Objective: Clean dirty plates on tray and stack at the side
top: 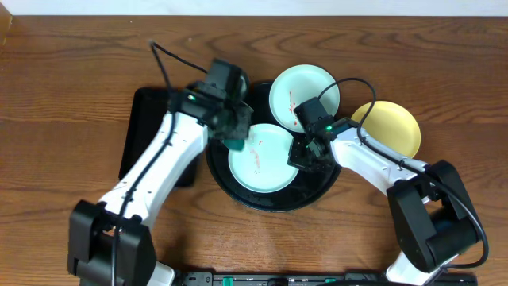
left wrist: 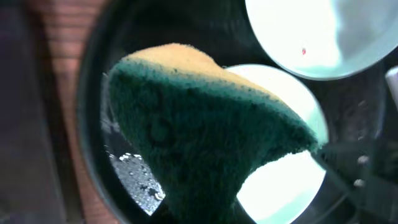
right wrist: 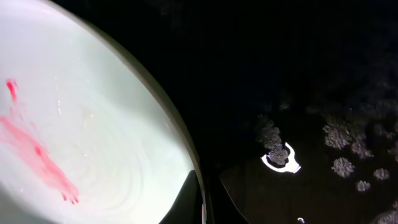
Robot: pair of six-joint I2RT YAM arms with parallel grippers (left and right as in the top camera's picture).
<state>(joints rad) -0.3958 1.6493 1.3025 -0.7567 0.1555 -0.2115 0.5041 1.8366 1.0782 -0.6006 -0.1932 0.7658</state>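
The round black tray (top: 274, 205) holds a mint plate (top: 266, 167) with red smears. A second smeared mint plate (top: 305, 91) leans on the tray's far rim. The yellow plate (top: 390, 127) lies on the table to the right. My left gripper (top: 234, 135) is shut on a green and yellow sponge (top: 237, 144) (left wrist: 205, 137) above the left edge of the plate in the tray (left wrist: 286, 174). My right gripper (top: 303, 155) (right wrist: 204, 202) is shut on that plate's right rim (right wrist: 186, 149), one finger inside and one outside. The red smear (right wrist: 37, 149) is still on it.
A rectangular black tray (top: 143, 127) lies on the wooden table left of the round tray, partly under my left arm. The tray floor (right wrist: 311, 93) is wet with droplets. My right arm crosses between the yellow plate and the tray.
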